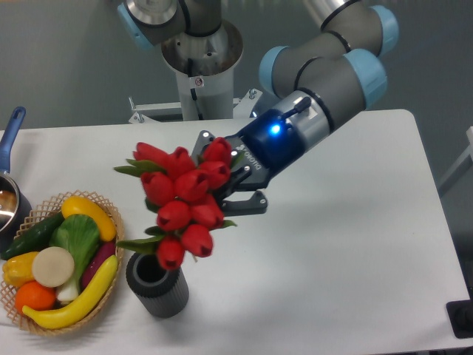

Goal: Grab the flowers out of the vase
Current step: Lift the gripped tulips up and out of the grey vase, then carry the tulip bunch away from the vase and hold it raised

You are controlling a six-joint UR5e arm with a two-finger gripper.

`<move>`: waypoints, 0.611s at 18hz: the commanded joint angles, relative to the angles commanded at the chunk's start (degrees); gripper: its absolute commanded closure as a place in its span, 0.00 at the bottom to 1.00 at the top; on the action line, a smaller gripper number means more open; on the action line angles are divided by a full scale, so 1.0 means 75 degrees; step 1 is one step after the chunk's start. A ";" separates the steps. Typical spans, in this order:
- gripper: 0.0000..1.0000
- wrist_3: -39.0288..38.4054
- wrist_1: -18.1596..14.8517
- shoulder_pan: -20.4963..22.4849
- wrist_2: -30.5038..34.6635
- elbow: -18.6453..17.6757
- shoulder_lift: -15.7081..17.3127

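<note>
Your gripper (pixel 230 183) is clamped on the flowers (pixel 185 203), whose buds fan out to its left, above the vase (pixel 157 285).
</note>
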 joint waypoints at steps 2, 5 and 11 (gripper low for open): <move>0.76 0.0012 -0.0012 0.0210 0.0047 -0.0035 0.0047; 0.76 0.0023 0.0011 0.0481 0.0631 -0.0024 0.0070; 0.76 0.0094 0.0000 0.0786 0.2190 -0.0117 0.0246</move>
